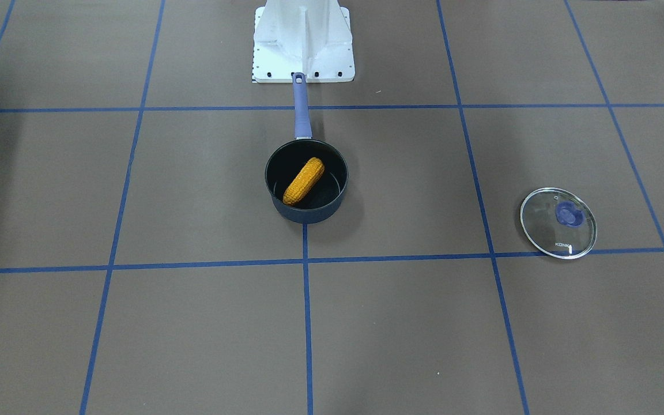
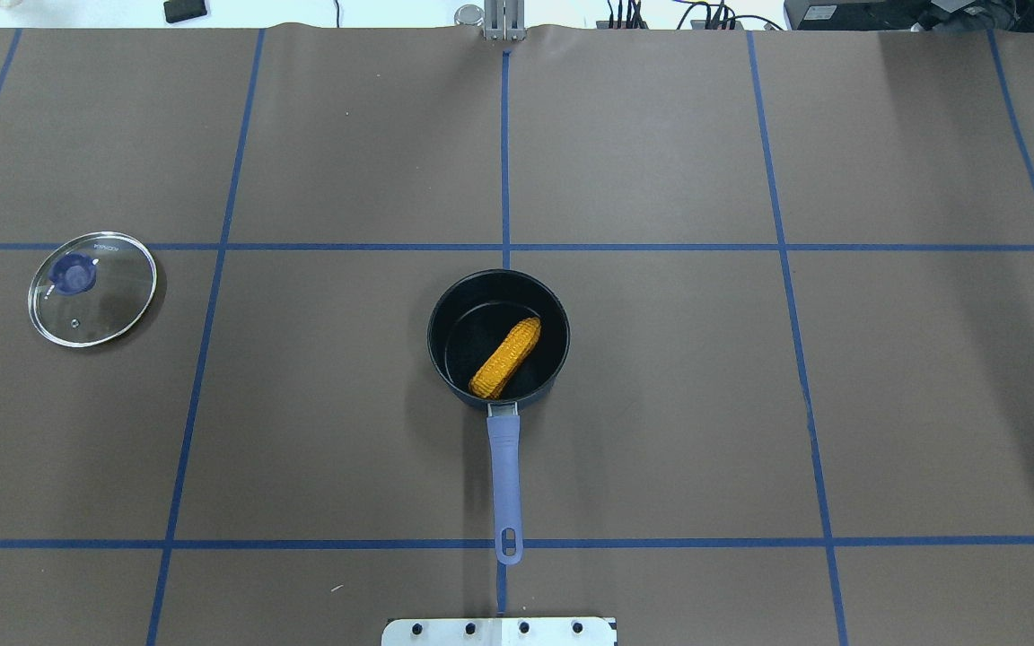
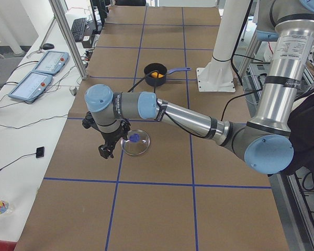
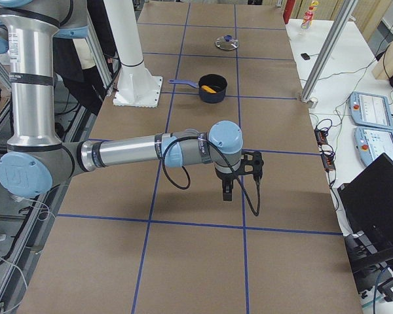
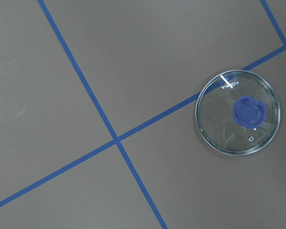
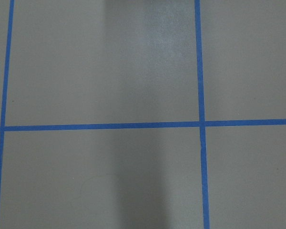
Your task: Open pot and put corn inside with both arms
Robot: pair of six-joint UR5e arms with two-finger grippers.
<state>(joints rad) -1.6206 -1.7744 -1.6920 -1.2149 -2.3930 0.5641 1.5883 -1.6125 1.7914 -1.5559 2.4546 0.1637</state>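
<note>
Corn [image 2: 506, 357] lies in uncovered pot [image 2: 442, 314]; I judge task done, retract only; left gripper [image 3: 105, 151], right gripper [image 4: 226, 192] aperture: open

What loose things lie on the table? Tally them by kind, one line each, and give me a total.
Pot: 1
Corn: 1, lying inside the pot
Glass lid: 1, flat on the table, apart from the pot
Total: 3
</note>
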